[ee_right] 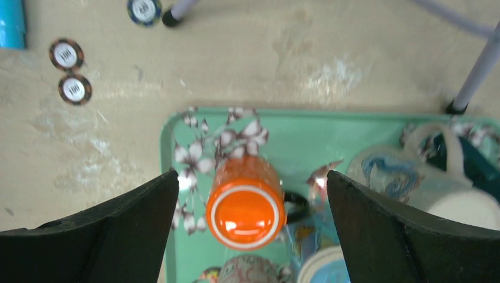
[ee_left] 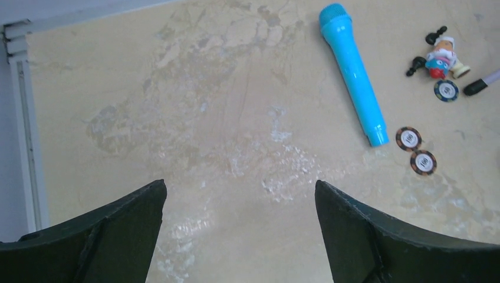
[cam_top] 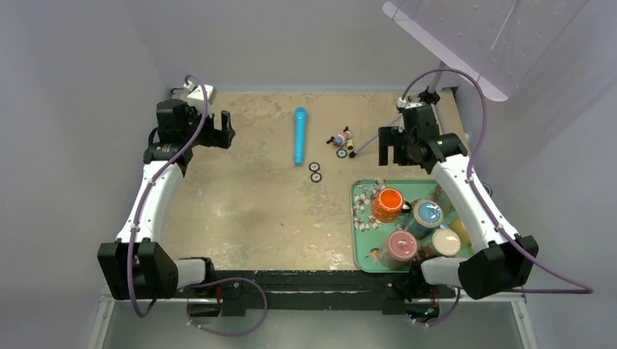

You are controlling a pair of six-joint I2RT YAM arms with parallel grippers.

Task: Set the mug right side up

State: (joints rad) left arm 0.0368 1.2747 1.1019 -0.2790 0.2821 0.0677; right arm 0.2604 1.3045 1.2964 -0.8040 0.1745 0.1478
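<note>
An orange mug [cam_top: 389, 203] stands upside down at the far left of a green flowered tray [cam_top: 359, 218], its white-ringed base [ee_right: 244, 215] facing up and its black handle [ee_right: 296, 206] pointing right. My right gripper [ee_right: 252, 174] hangs open above it, apart from it, the fingers well clear on either side. In the top view the right gripper [cam_top: 393, 147] sits just beyond the tray's far edge. My left gripper [cam_top: 218, 131] is open over bare table at the far left, and the left gripper [ee_left: 240, 183] holds nothing.
Several other upside-down mugs crowd the tray: blue [cam_top: 427, 214], pink [cam_top: 400, 247], cream [cam_top: 445, 242] and a white one with blue pattern [ee_right: 401, 177]. A blue toy microphone [cam_top: 299, 136], poker chips [cam_top: 315, 171], a small figurine [cam_top: 340, 137] and the black-tipped foot of a stand's leg lie mid-table.
</note>
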